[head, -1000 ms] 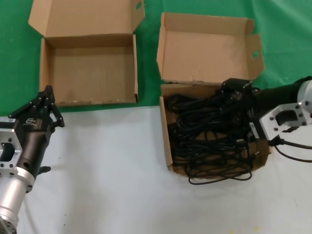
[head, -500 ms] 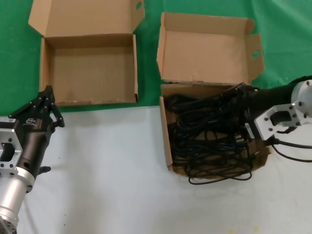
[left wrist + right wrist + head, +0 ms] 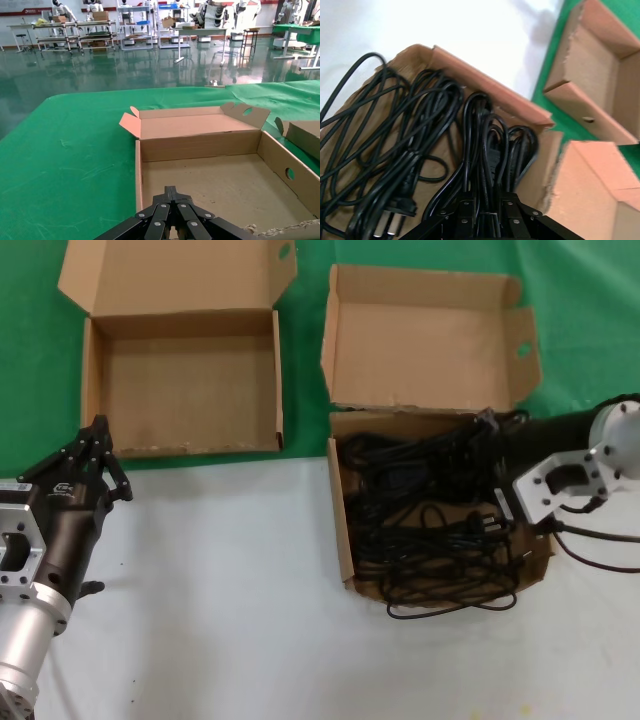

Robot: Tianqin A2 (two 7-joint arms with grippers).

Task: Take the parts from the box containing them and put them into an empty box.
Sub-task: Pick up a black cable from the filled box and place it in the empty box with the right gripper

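The counter [image 3: 220,590] is white near me, w/ green cloth at the back. On it sit two brown cardboard boxes: the empty box [image 3: 185,390] on my left, wide lid up, and the winged-lid box [image 3: 345,530] on my right, holding the cords [image 3: 430,520], a black tangle w/ chunky plugs (one loop spills over the near edge). My right pincer [image 3: 482,212] is down among them, tips drawn together on a few cords. My left pincer [image 3: 92,445] sits closed at the empty box's near wall, holding nothing.

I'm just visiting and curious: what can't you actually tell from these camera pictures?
- Right gripper: whether it grips any cords; the tangle hides its fingertips in the head view, and the right wrist view shows cords between them but not whether they're held firmly.
- Number of cords: they overlap.
- Full box: its floor, covered by cords.
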